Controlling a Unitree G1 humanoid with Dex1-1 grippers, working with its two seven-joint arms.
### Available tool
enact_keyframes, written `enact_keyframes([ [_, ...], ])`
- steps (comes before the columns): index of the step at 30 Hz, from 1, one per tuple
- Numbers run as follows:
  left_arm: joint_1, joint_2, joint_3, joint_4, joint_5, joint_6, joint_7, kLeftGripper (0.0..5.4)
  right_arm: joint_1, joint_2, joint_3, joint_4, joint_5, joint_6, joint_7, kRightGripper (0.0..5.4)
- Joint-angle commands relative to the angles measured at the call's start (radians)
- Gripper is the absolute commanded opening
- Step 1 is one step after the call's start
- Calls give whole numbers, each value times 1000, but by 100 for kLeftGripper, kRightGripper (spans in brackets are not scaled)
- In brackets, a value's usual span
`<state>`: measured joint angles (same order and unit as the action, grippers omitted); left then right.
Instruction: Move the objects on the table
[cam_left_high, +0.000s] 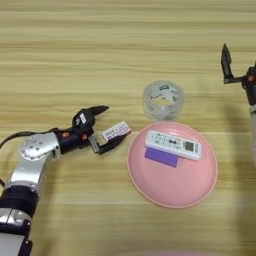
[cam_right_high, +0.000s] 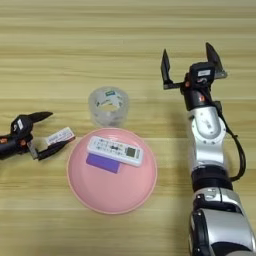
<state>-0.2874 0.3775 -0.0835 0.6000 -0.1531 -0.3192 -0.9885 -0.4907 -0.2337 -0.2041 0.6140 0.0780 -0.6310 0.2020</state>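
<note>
The small white block with a pink-red label lies on the wooden table, just left of the round pink plate. My left gripper is open around the block's left end, one finger above it and one below. On the plate rest the white remote and, partly under it, the flat purple rectangle. The clear tape roll stands just behind the plate. My right gripper is open and raised at the right, well apart from everything.
The right arm runs down the right side to the near edge. The left arm comes in from the lower left.
</note>
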Motion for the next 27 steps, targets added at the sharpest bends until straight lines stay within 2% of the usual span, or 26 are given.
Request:
enact_keyframes([
  [1, 4, 22, -13, 16, 33, 13, 4, 538, 7, 3, 8, 14, -5, -17, -11, 540],
  [4, 3, 26, -19, 29, 51, 22, 4, 538, 6, 2, 12, 16, -2, -19, -11, 540],
  [9, -12, 26, -34, 74, 90, 22, 32, 485, 4, 0, 17, 19, 2, -22, -8, 540],
  [16, -21, 28, -45, 97, 107, 36, 30, 390, 2, -2, 21, 13, 9, -19, -1, 540],
  [27, -18, 35, -62, 95, 107, 37, 27, 282, 5, -1, 24, 8, 8, -16, -1, 540],
])
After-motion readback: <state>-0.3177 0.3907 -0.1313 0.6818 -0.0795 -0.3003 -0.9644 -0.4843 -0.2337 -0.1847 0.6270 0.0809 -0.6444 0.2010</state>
